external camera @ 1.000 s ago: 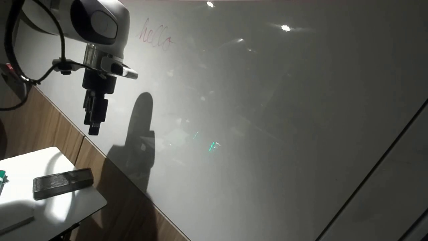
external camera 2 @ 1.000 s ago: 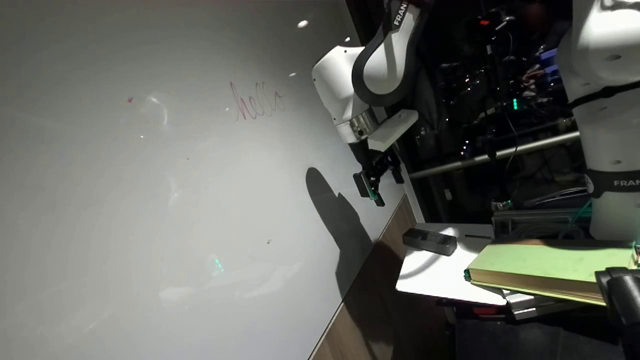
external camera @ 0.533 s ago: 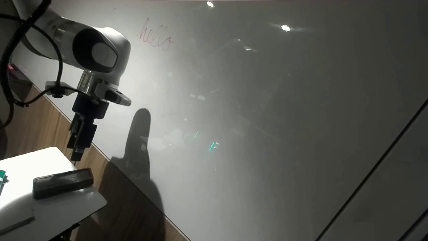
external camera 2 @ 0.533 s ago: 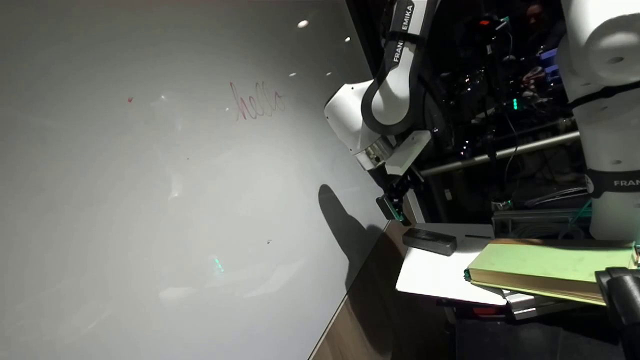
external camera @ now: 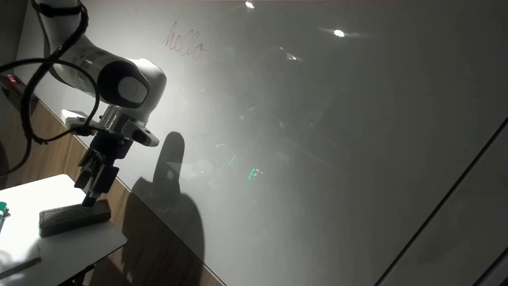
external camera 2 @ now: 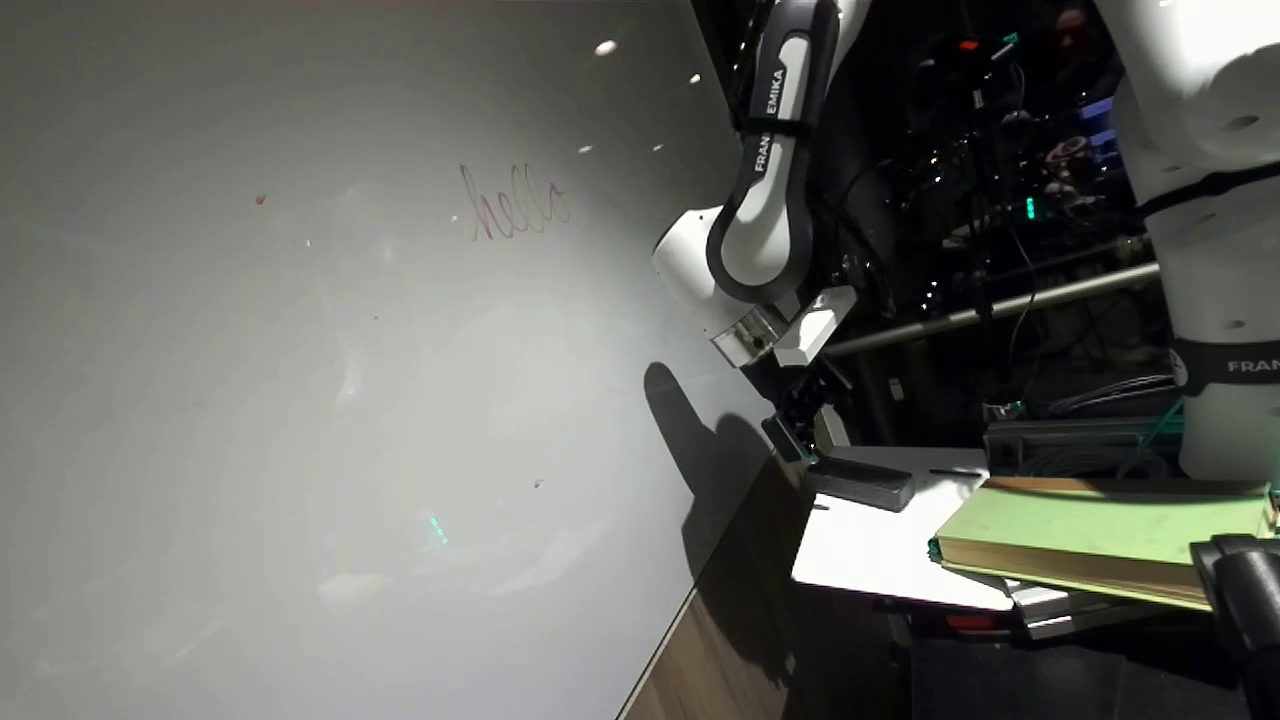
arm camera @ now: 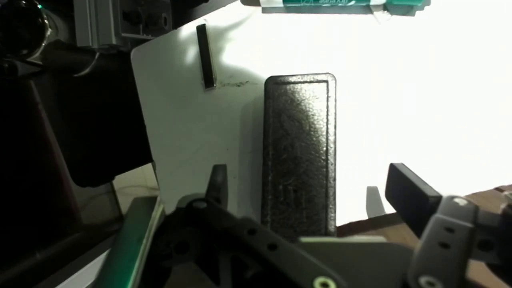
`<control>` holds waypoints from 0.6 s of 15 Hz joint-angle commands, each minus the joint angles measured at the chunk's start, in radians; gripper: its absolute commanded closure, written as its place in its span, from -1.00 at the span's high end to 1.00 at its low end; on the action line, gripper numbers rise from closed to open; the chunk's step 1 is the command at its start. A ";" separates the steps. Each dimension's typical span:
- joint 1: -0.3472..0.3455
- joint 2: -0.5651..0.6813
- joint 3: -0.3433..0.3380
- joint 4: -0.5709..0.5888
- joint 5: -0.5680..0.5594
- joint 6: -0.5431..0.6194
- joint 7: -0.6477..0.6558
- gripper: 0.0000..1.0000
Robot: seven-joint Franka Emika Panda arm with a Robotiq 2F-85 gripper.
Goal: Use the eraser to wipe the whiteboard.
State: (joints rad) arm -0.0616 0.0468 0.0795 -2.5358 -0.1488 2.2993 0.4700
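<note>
The wrist view is showing 1 dark grey eraser (arm camera: pixel 299 148) lying flat on 1 white counter (arm camera: pixel 188 132). The 2 fingers (arm camera: pixel 410 196) are standing wide, 1 on each side of the eraser's lower part, with gaps showing on both sides. At the top edge, 1 green dry-erase marker (arm camera: pixel 344 2) is lying partly cut off, its upside-down label reading "dry erase". 1 thin black strip (arm camera: pixel 206 56) is lying on the counter near the eraser's upper end, apart from it.

In both exterior views, 1 whiteboard (external camera: pixel 337 190) is filling most of the scene and bearing 1 readable word (external camera: pixel 183 43), "hello", in red cursive. The eraser is resting apart from the whiteboard. In an exterior view, 1 small red mark (external camera 2: pixel 261 199) is also showing on the whiteboard. The robot's forearm (external camera 2: pixel 763 200) is displaying "FRAN" and "EMIKA" there, with 1 black strap (external camera 2: pixel 780 126) crossing between them. At that picture's edge, 1 white robot column (external camera 2: pixel 1225 430) is displaying "FRAN", cut off by the frame. 1 green book (external camera 2: pixel 1100 510) is partly overlapping the counter from this angle.
</note>
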 commanded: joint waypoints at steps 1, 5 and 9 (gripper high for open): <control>0.020 0.058 -0.038 0.059 0.074 -0.002 -0.139 1.00; 0.009 0.095 -0.071 0.102 0.097 -0.020 -0.222 1.00; 0.009 0.126 -0.094 0.118 0.119 -0.021 -0.277 1.00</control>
State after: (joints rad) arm -0.0588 0.1452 0.0049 -2.4452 -0.0646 2.2988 0.2468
